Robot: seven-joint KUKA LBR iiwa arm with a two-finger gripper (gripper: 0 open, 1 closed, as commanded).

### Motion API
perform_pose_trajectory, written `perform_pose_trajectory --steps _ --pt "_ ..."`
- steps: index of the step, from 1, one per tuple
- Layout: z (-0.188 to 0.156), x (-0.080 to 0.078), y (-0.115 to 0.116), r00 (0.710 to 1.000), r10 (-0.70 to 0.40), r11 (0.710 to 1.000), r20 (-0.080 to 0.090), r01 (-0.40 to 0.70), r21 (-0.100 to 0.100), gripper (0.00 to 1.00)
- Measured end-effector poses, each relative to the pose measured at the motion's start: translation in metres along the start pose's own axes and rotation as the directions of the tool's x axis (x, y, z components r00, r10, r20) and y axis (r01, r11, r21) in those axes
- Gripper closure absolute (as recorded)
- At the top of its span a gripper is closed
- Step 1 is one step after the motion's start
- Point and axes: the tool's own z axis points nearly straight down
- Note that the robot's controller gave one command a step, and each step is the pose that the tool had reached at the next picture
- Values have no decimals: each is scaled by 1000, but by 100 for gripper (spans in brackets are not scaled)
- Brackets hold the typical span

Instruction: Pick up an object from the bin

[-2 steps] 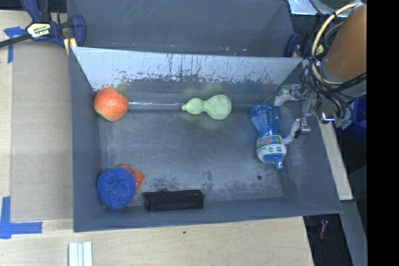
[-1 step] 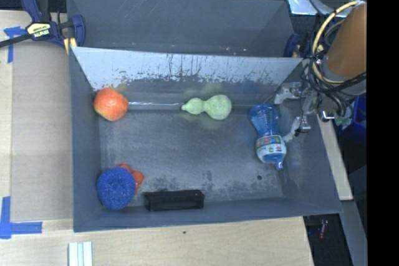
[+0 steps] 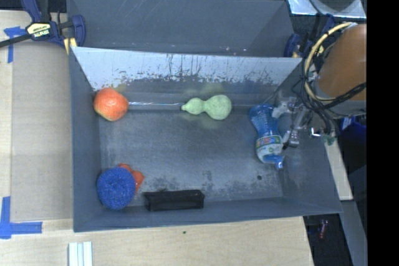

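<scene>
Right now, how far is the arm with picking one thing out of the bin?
Done: the gripper is low at the right side of the bin, close beside the crushed blue bottle. In hand: nothing looks lifted; the bottle lies flat. Left: the grasp and the lift. The orange fruit, green gourd, blue scrubber and black block lie away from it.

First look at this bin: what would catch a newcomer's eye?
The gripper hangs at the right side of the bin, close against a crumpled blue bottle. By the back wall, an orange-red ball at the left and a pale green gourd-shaped thing near the middle stand out. At the front left lie a fuzzy blue ball and a black block.
</scene>
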Motion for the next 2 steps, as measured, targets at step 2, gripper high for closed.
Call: perform_pose_trajectory --steps 2 --pt "41 25 -5 997 74 997 15 -74 1 0"
